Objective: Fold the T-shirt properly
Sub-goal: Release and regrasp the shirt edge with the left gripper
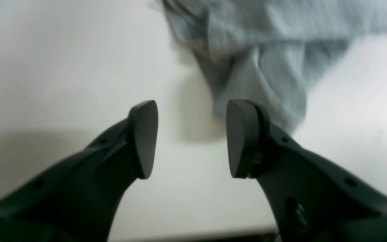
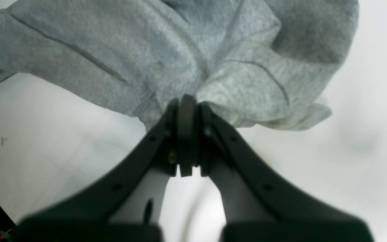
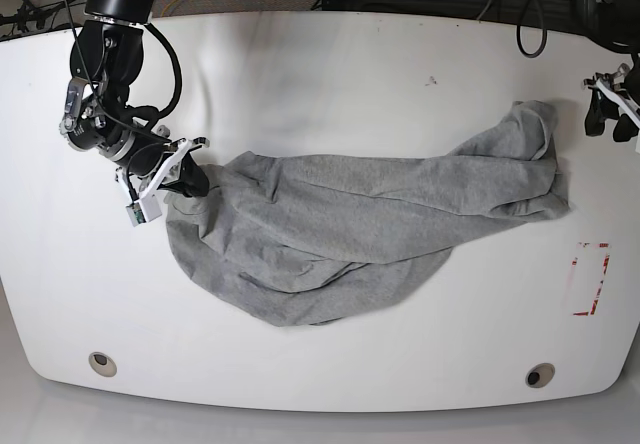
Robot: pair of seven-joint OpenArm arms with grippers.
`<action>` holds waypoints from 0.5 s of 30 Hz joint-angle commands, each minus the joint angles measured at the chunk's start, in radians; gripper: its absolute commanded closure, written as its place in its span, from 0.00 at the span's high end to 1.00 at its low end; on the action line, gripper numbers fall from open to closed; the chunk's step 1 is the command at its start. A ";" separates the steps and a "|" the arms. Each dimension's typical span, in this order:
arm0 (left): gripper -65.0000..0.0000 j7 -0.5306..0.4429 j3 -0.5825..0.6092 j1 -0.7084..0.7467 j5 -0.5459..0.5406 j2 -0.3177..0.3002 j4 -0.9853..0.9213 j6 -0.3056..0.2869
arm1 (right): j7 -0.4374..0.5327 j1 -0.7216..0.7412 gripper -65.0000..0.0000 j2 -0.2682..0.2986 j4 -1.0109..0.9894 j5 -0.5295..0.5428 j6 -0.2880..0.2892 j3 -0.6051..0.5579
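Right pincer (image 2: 186, 101) clamps the T-shirt (image 3: 360, 229) edge; left pincer (image 1: 192, 139) gapes empty just beside it.

I am looking at a big soft heather-grey cotton T-shirt (image 3: 360, 229), and it is showing light grey with tiny darker flecks all over, with no print on the side facing up. In the left wrist view its cloth (image 1: 264, 57) is looking a bit bluish. I am seeing it lying on a wide, smooth white table (image 3: 320, 64). The table is carrying a small red and white mark (image 3: 590, 279) near one edge. The matte black plastic right gripper (image 2: 186, 134) and the matte black plastic left gripper (image 1: 191, 139) are both looking dark all over.
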 commanded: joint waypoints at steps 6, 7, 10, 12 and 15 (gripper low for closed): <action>0.47 -0.017 0.034 -0.121 0.116 0.018 -0.134 -0.002 | 0.024 0.017 0.00 0.014 0.019 0.024 0.003 0.005; 0.47 -0.017 0.040 -0.136 0.134 0.026 -0.151 -0.002 | 0.024 0.017 0.00 0.014 0.019 0.024 0.003 0.005; 0.47 -0.017 0.043 -0.170 0.205 0.044 -0.194 -0.002 | 0.024 0.012 0.00 0.014 0.019 0.024 0.003 0.005; 0.47 -0.017 0.046 -0.195 0.242 0.053 -0.222 -0.002 | 0.024 0.015 0.00 0.014 0.019 0.022 0.003 0.005; 0.47 -0.017 0.049 -0.242 0.263 0.069 -0.263 -0.002 | 0.026 0.022 0.00 0.014 0.016 0.022 0.002 0.005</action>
